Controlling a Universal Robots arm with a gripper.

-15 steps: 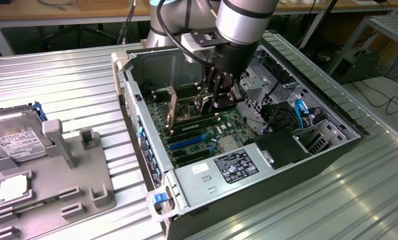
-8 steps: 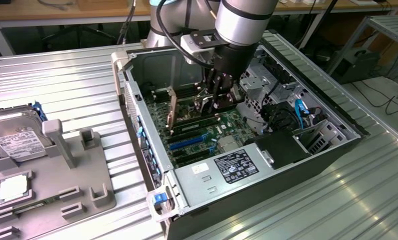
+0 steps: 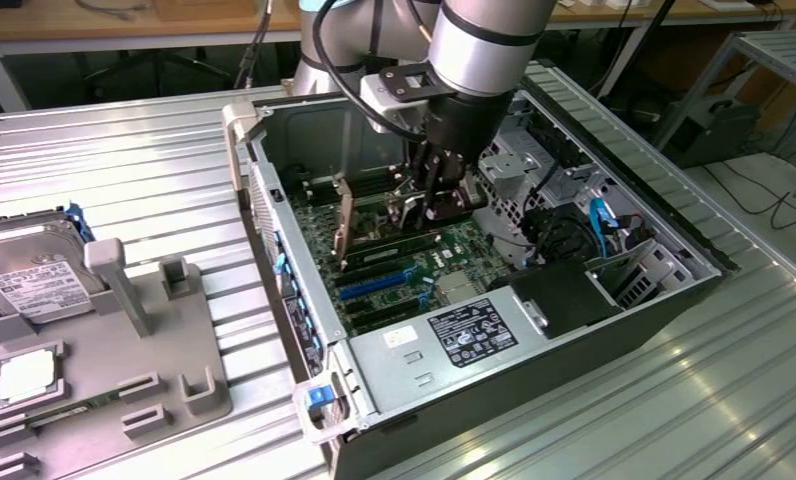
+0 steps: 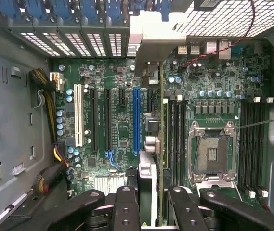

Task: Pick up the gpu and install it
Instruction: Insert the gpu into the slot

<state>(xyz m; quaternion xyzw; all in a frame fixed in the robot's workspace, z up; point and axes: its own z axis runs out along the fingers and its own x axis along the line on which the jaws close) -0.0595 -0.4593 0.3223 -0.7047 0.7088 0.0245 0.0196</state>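
Hand (image 4: 153, 204), partly closed, grips gpu (image 4: 149, 178) inside open computer case (image 3: 572, 365), upright on edge over motherboard (image 4: 120, 134), beside blue slot (image 4: 136, 120).

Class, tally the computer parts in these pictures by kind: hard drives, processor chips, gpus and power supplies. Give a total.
hard drive: 1
processor chip: 1
gpu: 1
power supply: 1
Total: 4

Labels on power supply (image 3: 472, 335) and hard drive (image 3: 25, 272) are unreadable.
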